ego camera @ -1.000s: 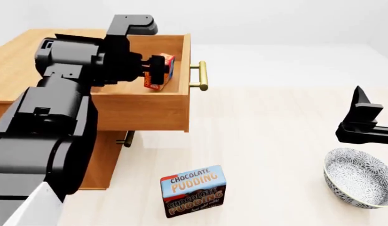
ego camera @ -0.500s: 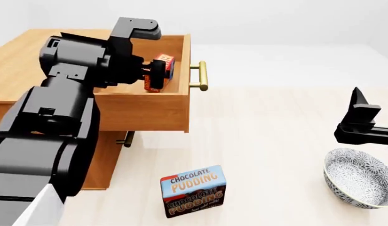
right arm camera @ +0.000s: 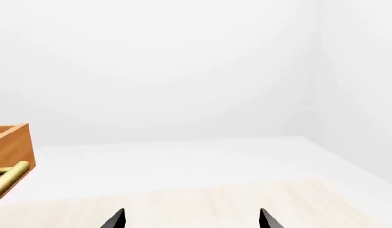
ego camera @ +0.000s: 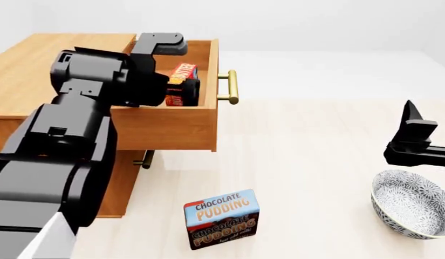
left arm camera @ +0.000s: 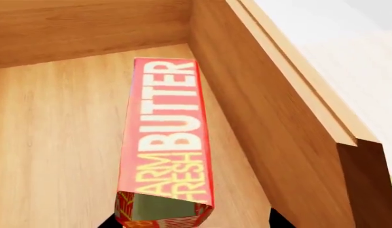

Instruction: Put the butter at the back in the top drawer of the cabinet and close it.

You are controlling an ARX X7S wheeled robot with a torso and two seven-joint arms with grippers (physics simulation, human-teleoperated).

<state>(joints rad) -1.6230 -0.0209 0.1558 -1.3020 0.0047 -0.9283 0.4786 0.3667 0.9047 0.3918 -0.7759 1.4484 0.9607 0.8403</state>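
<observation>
Head view: the left end effector reaches into the pulled-out top drawer of the cabinet, its fingers open around the butter's near end. The red box sits inside the drawer cavity, near the inner face of the drawer front, tilted with its lettered side facing up and outward. The brass bar handle projects from the drawer front. A second handle of a lower drawer shows beneath the open one.

On the pale floor in front of the cabinet stands the chocolate pudding box, upright and well apart from the drawer. A patterned bowl rests near the right edge, just below the right end effector, which hangs in the air holding nothing.

In the left wrist view the butter lies lengthwise over the drawer floor, just beside the side wall; whether it touches the floor cannot be told. In the right wrist view two dark fingertips stand spread apart, with only floor between them.
</observation>
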